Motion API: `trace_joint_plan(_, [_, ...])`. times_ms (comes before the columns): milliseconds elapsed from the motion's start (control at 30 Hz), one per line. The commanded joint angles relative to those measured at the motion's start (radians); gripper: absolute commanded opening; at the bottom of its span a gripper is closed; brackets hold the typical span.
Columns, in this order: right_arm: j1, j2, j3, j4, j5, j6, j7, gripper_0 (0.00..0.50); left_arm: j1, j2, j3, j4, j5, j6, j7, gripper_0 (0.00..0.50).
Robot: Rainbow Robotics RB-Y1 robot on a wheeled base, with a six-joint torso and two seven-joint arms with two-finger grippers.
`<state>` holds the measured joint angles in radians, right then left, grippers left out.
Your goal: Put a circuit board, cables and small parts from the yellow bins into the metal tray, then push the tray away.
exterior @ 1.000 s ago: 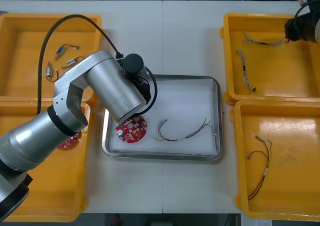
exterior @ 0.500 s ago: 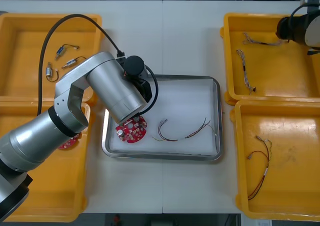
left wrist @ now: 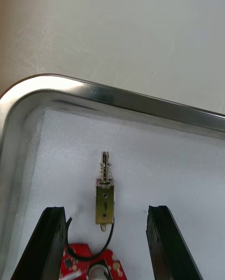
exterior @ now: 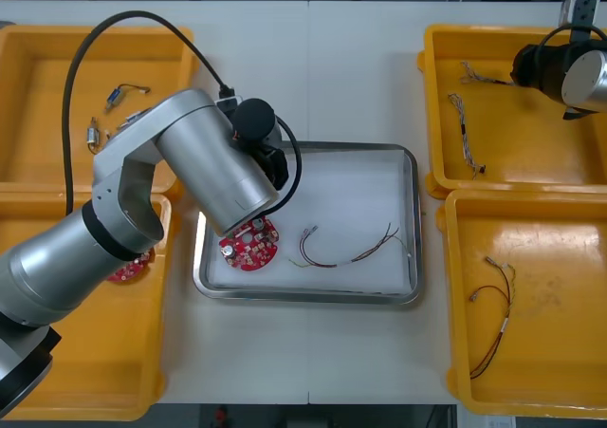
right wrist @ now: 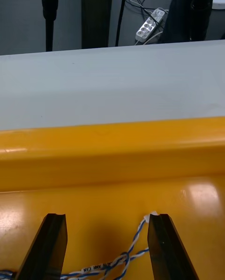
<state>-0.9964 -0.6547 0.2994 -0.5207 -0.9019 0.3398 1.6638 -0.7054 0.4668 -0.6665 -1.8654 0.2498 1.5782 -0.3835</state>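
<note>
Front view: the round red circuit board (exterior: 249,244) lies at the left end of the shiny metal tray (exterior: 408,176). Left wrist view: the left gripper (left wrist: 105,209) gapes empty, a small metal part (left wrist: 104,200) flat between its 2 fingers. Right wrist view: the right gripper (right wrist: 105,216), spread and empty, straddles a twisted blue and white cable (right wrist: 129,256).

Left hand (left wrist: 105,209) spread, small metal part (left wrist: 104,200) between fingers (left wrist: 47,242), metal tray (left wrist: 117,97)
</note>
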Motion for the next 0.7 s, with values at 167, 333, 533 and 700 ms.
trace_joint_plan(167, [0.028, 0.009, -0.028, -0.004, 0.003, -0.011, -0.107, 0.5, -0.032, 0.118, 0.102, -0.222, 0.088, 0.138, 0.066, 0.5])
trace_joint_plan(333, [0.032, 0.009, -0.028, -0.004, 0.003, 0.024, -0.11, 0.5, -0.097, 0.205, 0.13, -0.273, 0.117, 0.212, 0.072, 0.5])
trace_joint_plan(533, [0.041, 0.015, -0.028, -0.004, 0.004, 0.039, -0.11, 0.5, -0.181, 0.32, 0.237, -0.222, 0.318, 0.243, 0.052, 0.5])
trace_joint_plan(700, [0.041, 0.017, -0.028, -0.004, 0.008, 0.048, -0.111, 0.245, -0.232, 0.4, 0.341, -0.117, 0.483, 0.237, -0.023, 0.5])
